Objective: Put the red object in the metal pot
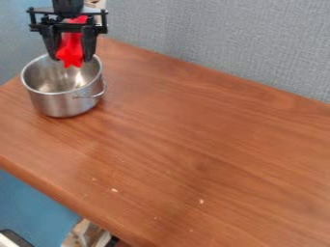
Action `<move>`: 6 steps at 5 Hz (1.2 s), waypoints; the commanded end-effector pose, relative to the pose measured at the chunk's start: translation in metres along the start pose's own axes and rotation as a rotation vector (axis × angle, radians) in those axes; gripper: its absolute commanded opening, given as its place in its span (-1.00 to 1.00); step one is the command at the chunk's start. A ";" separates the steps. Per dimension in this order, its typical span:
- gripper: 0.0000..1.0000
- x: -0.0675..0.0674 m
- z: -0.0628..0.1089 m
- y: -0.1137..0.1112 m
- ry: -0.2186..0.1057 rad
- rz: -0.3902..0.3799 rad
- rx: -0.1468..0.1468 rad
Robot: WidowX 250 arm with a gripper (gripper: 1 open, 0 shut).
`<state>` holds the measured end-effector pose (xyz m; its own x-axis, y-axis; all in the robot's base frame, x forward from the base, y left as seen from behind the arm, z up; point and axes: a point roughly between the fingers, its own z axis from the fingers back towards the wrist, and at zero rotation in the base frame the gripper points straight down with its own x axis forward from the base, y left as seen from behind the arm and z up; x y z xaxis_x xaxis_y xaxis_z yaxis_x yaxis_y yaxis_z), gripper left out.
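Note:
The metal pot (57, 87) stands on the wooden table near its far left corner, shiny and round. Right above its far rim hangs the red object (73, 50), held upright and reaching down toward the pot's opening. My gripper (73, 42) is shut on the red object's upper part, pointing straight down, with its black frame spread out to both sides. The lower end of the red object sits at about rim level; whether it touches the pot I cannot tell.
The brown wooden table (194, 145) stretches to the right and toward the camera. A grey-blue textured wall (233, 39) stands close behind the table. The table's near edge runs diagonally at the lower left.

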<state>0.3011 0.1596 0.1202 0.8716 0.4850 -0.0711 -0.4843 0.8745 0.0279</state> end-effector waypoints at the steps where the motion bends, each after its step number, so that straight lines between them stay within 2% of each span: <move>1: 1.00 0.007 0.018 0.008 -0.064 0.022 0.006; 6: 1.00 0.014 0.009 0.015 -0.066 0.051 0.011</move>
<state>0.3036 0.1700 0.1100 0.8547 0.5144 -0.0701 -0.5129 0.8575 0.0393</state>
